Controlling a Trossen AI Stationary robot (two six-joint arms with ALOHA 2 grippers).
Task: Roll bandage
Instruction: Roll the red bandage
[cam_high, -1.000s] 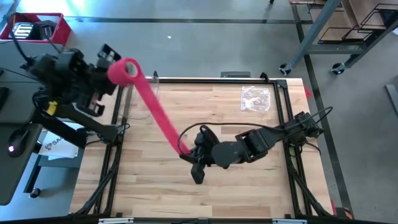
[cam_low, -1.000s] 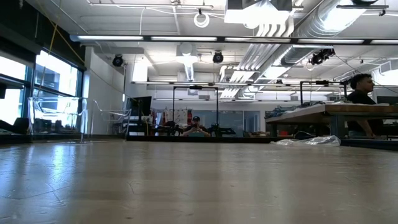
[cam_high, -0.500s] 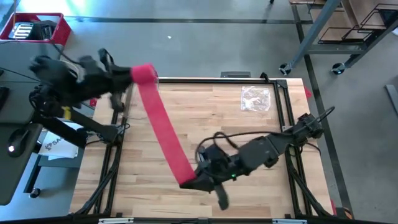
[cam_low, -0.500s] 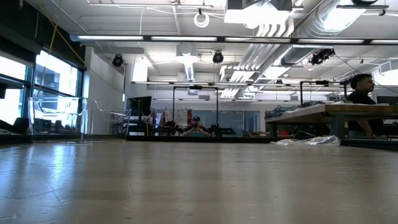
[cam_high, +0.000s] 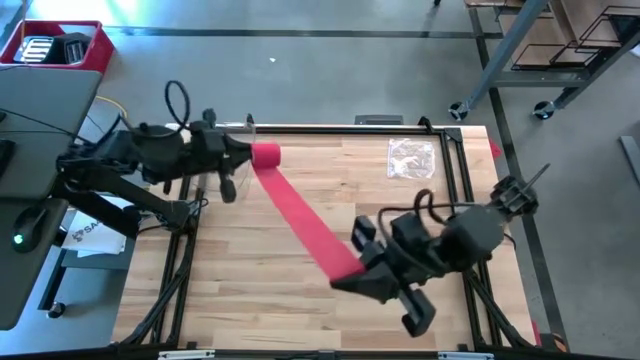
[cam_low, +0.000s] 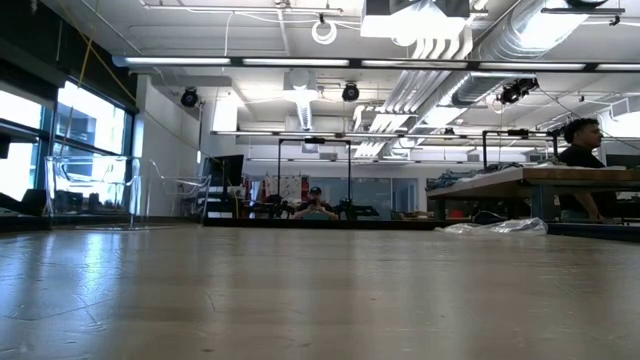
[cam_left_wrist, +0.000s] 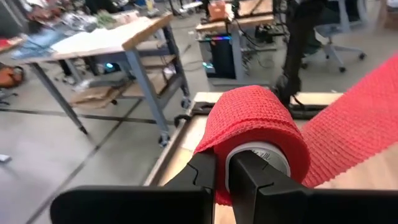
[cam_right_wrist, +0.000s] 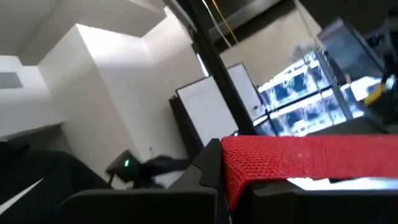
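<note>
Overhead: the bandage (cam_high: 305, 222) runs as a taut red band slantwise above the wooden bench (cam_high: 250, 300), from the far left edge toward the near right. Its rolled end sits at the left pincer (cam_high: 250, 157), by the bench's far-left corner; its loose end is at the right pincer (cam_high: 352, 276), nearer the front, right of centre. A crinkled clear plastic bag (cam_high: 411, 157) lies on the far right part of the bench, well apart from both arms.

Left wrist view: left pincer (cam_left_wrist: 222, 177) clamped narrow on the roll's pale core, red bandage (cam_left_wrist: 258, 127) wound around it, the strip trailing off to one side. The overhead shows the roll held at the pincer's tip.

Right wrist view: right pincer (cam_right_wrist: 231, 180) closed tight on the flat end of the bandage (cam_right_wrist: 298, 155); the woven texture is plain here, and the strip stretches away level.

Low view: neither arms nor bandage appear. Only the bench surface (cam_low: 300, 300), the plastic bag (cam_low: 495, 227) and a clear plastic stand at its far edge, and two people in the room behind.
</note>
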